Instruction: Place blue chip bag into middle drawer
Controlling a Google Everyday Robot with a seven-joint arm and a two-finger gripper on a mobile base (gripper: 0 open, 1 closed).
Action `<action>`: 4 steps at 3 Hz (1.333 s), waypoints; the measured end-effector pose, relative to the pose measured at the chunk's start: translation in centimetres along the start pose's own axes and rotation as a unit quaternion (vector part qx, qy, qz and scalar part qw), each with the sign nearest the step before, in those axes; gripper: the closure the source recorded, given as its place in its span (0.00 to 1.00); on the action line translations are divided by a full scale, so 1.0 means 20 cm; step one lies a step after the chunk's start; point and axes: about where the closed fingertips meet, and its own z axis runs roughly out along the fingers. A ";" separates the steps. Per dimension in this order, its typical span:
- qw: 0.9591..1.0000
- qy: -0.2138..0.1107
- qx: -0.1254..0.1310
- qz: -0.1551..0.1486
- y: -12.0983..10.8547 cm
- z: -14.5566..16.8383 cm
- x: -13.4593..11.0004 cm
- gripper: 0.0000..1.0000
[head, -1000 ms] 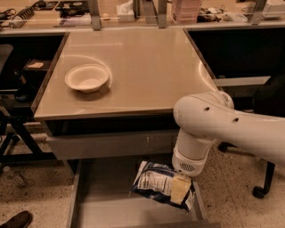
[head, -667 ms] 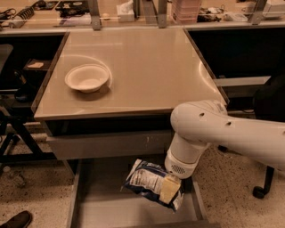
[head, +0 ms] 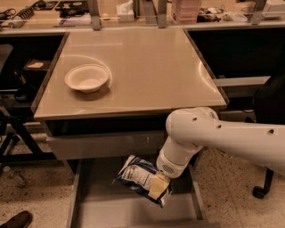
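Camera view: your gripper pinched crinkly dark-blue foil bag above grey metal drawer; tilted, it might snag drawer's wall.

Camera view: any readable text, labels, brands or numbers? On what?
No text can be quoted.
On the blue chip bag: print on its white label panel, too blurred to read.
On the clutter behind the table: nothing large enough to read.
On the bowl and the middle drawer: no markings seen.
The pincer grips the bag above the drawer.
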 end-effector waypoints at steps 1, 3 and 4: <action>1.000 -0.013 -0.011 0.009 0.02 0.14 -0.04 1.00; 0.996 -0.063 -0.026 0.057 -0.04 0.51 -0.11 1.00; 0.996 -0.063 -0.026 0.057 -0.04 0.51 -0.11 1.00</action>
